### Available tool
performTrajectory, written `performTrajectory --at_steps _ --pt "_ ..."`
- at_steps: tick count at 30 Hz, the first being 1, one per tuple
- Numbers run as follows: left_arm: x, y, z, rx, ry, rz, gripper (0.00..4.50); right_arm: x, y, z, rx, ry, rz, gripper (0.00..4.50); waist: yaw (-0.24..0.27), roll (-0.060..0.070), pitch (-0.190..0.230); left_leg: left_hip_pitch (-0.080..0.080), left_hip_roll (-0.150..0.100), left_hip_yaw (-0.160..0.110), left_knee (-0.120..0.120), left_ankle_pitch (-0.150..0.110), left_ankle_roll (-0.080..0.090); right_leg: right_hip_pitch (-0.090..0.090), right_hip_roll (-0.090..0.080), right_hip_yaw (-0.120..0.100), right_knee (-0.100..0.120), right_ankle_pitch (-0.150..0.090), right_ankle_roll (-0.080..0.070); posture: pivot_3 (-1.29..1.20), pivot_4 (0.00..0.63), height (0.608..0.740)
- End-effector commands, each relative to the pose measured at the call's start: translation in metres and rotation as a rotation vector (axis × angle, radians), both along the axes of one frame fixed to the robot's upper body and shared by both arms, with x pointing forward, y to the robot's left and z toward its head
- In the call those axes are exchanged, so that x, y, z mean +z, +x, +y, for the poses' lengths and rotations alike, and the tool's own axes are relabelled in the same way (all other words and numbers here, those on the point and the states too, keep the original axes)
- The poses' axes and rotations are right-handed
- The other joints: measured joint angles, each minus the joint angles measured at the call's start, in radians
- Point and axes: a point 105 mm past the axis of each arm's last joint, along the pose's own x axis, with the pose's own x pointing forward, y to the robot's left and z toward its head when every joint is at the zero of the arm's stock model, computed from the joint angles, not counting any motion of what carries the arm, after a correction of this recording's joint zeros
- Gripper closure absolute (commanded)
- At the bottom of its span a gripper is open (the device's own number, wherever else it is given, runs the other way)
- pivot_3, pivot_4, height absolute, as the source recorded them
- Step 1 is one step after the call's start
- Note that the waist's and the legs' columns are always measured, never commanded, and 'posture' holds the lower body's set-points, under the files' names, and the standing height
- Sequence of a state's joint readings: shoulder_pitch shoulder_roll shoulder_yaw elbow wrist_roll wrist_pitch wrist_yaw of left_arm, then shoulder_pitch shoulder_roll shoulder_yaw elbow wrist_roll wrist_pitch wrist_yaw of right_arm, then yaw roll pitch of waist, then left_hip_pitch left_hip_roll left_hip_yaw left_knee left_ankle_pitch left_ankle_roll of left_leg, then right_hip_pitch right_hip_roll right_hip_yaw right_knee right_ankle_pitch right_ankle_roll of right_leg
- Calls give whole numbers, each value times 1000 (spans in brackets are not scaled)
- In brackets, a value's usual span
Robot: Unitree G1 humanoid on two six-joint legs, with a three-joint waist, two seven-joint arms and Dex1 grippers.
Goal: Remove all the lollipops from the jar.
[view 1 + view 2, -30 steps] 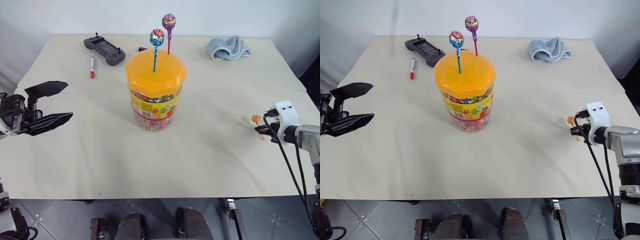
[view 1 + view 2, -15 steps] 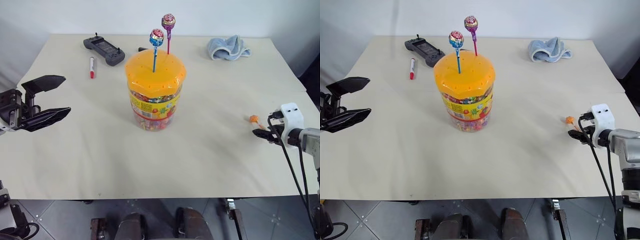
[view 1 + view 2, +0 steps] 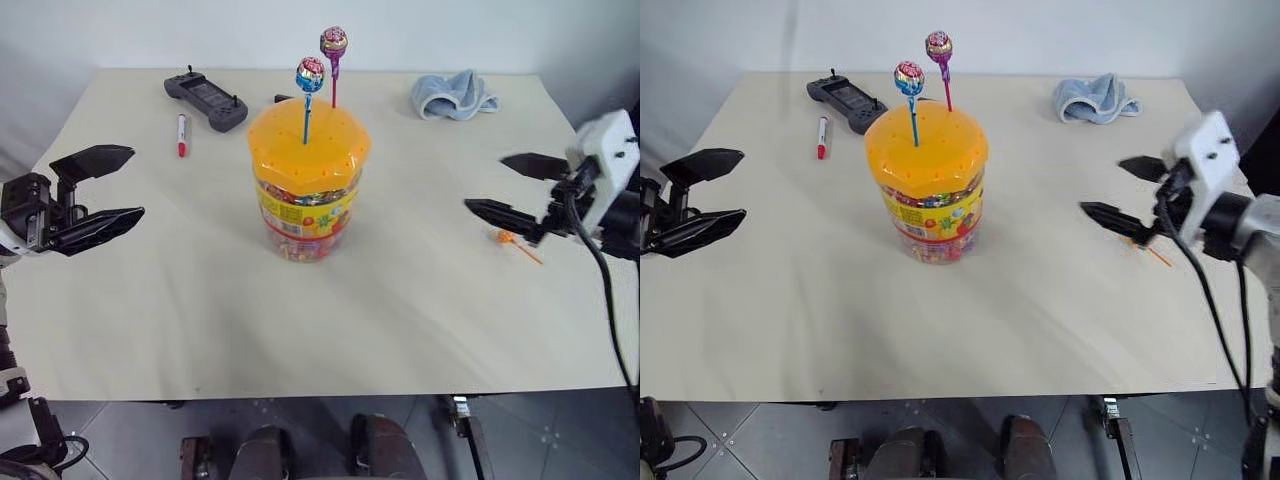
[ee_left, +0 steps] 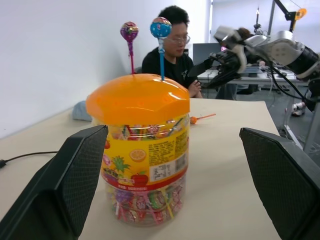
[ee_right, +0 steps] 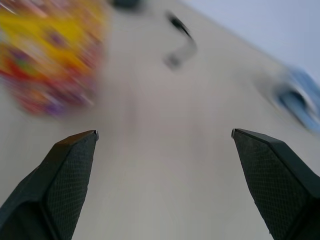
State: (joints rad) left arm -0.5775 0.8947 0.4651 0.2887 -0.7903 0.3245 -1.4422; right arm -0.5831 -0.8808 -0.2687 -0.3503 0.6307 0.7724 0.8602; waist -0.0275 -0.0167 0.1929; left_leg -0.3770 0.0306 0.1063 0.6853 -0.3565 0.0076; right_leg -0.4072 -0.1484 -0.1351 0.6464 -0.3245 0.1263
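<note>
While the orange lollipop [image 3: 507,238] already lies on the desk [image 3: 420,300] off to the right of the jar [image 3: 308,180], two more stand with their sticks pushed through holes in the jar's orange lid: the blue lollipop [image 3: 310,73] nearer the front and the purple lollipop [image 3: 334,42] behind it. The right tool [image 3: 512,188] hangs above the desk just over the orange lollipop, its fingers spread wide and gripping nothing, aimed toward the jar. The left tool [image 3: 102,188] hovers to the left of the jar, also spread and empty.

The step in hand looks like reaching for the next lollipop. To do it well, the right tool should come in level with the bare stick below the wrapped head, close on the stick rather than the slippery wrapper, and pull straight up along the stick so that it slides cleanly out of its hole. The blue one is the easier first pick, being nearer; the two heads stand close together, so a sideways sweep risks knocking the purple one. The light jar could tip or lift; the left tool may brace it.
</note>
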Motion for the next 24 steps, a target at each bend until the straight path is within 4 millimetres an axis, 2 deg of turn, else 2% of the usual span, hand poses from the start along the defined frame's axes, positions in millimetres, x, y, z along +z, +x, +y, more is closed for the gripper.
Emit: performTrajectory --at_steps 1,6,13,19,24 --pt "6 -1 -5 -18 1 -39 0 16 -19 43 206 36 -41 26 1 0 0 0 0 -1 0 0 0 0 0 0 0 0 0 0 150 740" --pt "4 0 -11 -31 -4 -39 0 27 -24 75 360 56 -58 26 1 0 0 -1 -1 -3 2 0 0 0 0 -1 1 0 0 0 150 740" --pt "2 -3 -14 -25 -9 -43 0 39 -8 97 443 88 -107 26 -4 0 0 -1 -1 -3 2 0 0 0 0 -1 2 0 0 0 150 740" --pt "2 -7 -12 2 -14 -57 0 35 14 129 504 107 -123 26 -16 0 0 -1 -1 -4 2 0 0 0 0 -2 2 0 0 0 150 740" --pt "2 -11 -12 15 -17 -62 0 49 30 156 491 156 -179 26 -31 0 0 -1 -1 -9 2 0 0 -1 0 -2 7 0 0 0 150 740"
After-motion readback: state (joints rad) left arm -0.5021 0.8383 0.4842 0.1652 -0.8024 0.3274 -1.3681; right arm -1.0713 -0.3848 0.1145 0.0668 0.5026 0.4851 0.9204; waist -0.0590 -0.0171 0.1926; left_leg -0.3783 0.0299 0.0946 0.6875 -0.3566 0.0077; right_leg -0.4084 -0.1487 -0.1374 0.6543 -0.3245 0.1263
